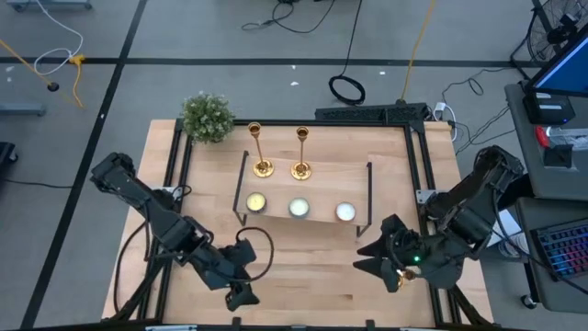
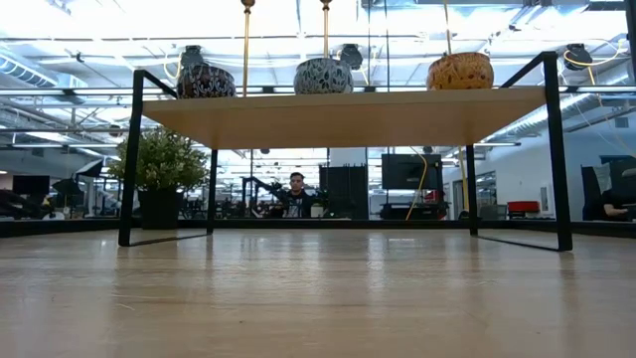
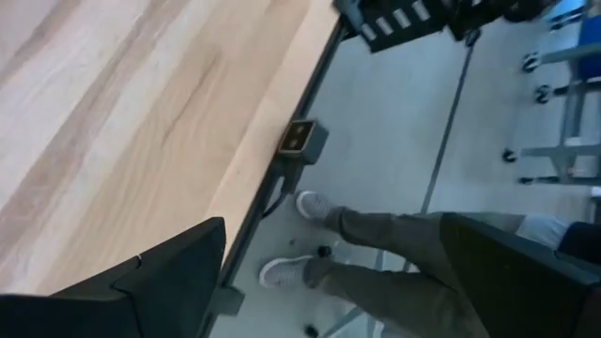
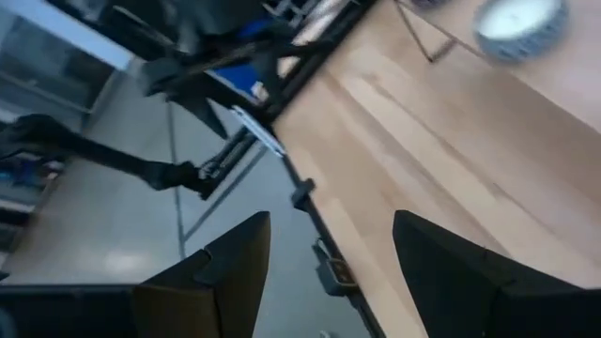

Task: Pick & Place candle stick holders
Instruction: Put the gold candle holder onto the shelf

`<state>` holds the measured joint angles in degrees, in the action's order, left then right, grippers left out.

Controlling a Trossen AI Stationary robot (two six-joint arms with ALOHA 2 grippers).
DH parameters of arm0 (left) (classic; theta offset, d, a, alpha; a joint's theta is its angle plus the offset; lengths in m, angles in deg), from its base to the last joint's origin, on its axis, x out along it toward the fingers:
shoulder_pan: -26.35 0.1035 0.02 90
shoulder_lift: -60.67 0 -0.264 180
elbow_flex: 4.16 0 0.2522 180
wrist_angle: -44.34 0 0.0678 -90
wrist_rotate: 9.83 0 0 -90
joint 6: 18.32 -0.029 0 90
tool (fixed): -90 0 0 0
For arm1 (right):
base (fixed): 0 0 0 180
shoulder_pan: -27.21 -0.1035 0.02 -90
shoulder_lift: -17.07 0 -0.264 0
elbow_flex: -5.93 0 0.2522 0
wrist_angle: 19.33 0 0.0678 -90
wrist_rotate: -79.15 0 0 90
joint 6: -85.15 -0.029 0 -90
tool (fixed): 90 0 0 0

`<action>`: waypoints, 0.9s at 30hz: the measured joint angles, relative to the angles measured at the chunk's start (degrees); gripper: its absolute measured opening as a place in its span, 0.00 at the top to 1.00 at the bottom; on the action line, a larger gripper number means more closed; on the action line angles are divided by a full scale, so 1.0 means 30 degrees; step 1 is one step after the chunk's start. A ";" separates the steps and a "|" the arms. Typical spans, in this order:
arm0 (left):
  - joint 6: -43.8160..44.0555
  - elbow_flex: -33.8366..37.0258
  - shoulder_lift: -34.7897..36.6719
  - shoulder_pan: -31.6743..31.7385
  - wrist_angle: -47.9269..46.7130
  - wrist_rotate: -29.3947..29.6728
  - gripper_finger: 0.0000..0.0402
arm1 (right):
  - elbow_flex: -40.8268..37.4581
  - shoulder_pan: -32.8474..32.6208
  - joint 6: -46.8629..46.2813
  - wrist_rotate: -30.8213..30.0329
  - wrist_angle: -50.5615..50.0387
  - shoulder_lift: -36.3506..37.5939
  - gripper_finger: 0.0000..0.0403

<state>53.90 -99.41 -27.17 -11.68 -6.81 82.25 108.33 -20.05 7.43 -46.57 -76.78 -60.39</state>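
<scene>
Two candle stick holders in view: the first candle stick holder (image 1: 263, 153) and the second candle stick holder (image 1: 300, 152) stand side by side on the wooden shelf (image 1: 317, 188), well apart from both grippers.
Third holder: not made out; a small gold glint shows beside the right wrist, and I cannot tell what it is.
Long axis: both stems upright, bases flat on the shelf top, cups up; the low view shows only the thin stems rising past the top edge.
Right gripper (image 1: 366, 259): fingers spread, nothing visible between them in its wrist view; it hangs near the table's front edge. The holders lie beyond it, across the shelf and off to one side.
Left gripper (image 1: 239, 296): spread wide and empty, at the front edge. Its wrist view faces off the table toward a person's legs (image 3: 394, 239), so the holders are behind it.
Nearer arm: probably the right, to the second holder, though the margin is small.
In the way: a row of three tealights (image 1: 299, 209) sits between either gripper and the bases.
Also close: the shelf's black wire frame (image 1: 368, 188) at each end, and the plant (image 1: 207, 117) just beyond the first holder.
Likely need: come in above the tealights and pinch a stem from the side.
</scene>
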 joint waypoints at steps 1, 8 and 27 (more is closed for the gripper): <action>0.0010 0.0000 0.0000 0.0064 0.0236 0.0066 0.01 | 0.0000 0.0006 0.0466 -0.0003 0.0345 0.0069 0.45; 0.0035 -0.0007 0.0000 0.0606 0.1757 0.0387 0.01 | 0.0000 -0.0285 0.2947 -0.0006 0.2675 0.0076 0.45; 0.0015 -0.0007 0.0000 0.1754 0.5072 0.0347 0.01 | 0.0000 0.0365 1.2020 -0.2149 1.2496 0.0032 0.45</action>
<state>53.95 -99.43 -27.17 -6.42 8.40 83.29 108.33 -18.95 43.49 -53.02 -39.29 -60.29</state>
